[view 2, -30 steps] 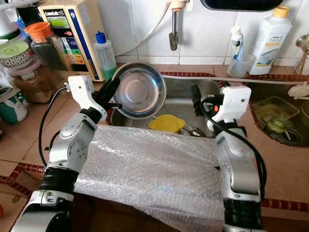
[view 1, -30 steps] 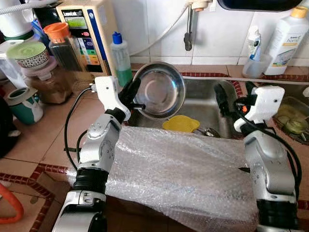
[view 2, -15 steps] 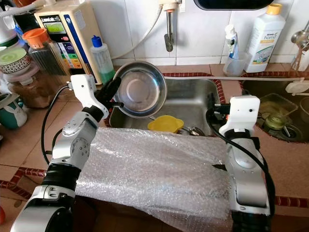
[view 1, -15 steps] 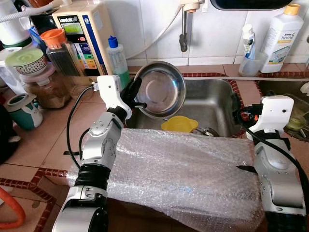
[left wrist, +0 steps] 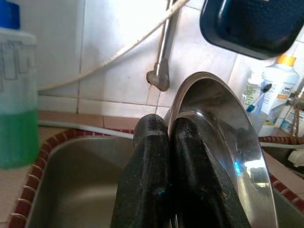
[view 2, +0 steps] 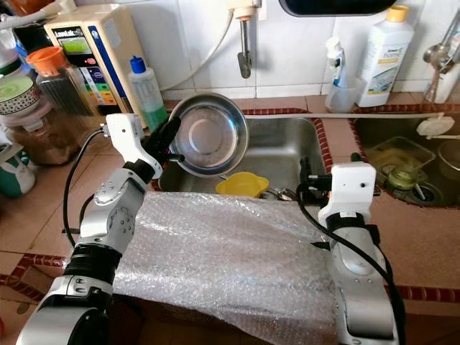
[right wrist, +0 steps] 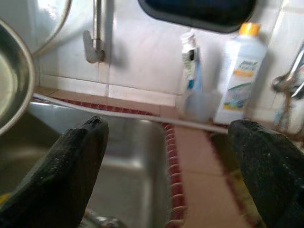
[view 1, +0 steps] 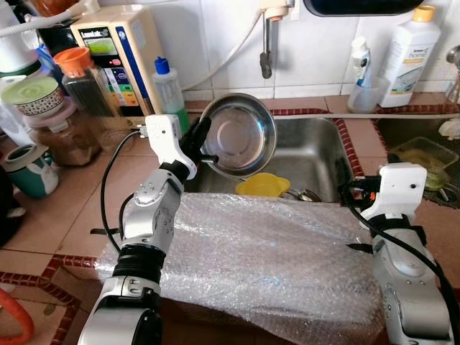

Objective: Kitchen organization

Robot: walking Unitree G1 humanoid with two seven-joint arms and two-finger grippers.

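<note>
Steel bowl (view 1: 238, 135): round, shiny, held tilted on edge over the left rear of the sink (view 1: 316, 154), hollow side facing the camera. Left pincer (view 1: 202, 144): clamped on the bowl's left rim, its two black fingers (left wrist: 147, 180) pressed together with the rim between them in the left wrist view. Right pincer (right wrist: 166, 161): fingers spread wide apart, holding nothing, poised at the sink's front right corner and aimed toward the back wall. Yellow dish (view 1: 263, 185): lying in the sink basin below the bowl, near the front wall. Bubble wrap sheet (view 1: 266, 251): draped over the front edge of the tiled surface (view 1: 72, 201), between the two arms. Tap (view 1: 266, 43): on the white tiled wall above the sink, with a white hose running off to the left. Green soap bottle (view 1: 169, 90), blue cap: behind the left pincer, just beside a beige appliance (view 1: 118, 54). Jar with orange lid (view 1: 83, 75) and other containers: far left of the surface. White detergent bottle (view 1: 410, 47), orange cap: right rear, next to a clear cup holding a toothbrush (view 1: 363, 75). Second basin (view 1: 424, 154): to the right of the sink, holding dishes, contents unclear.
</note>
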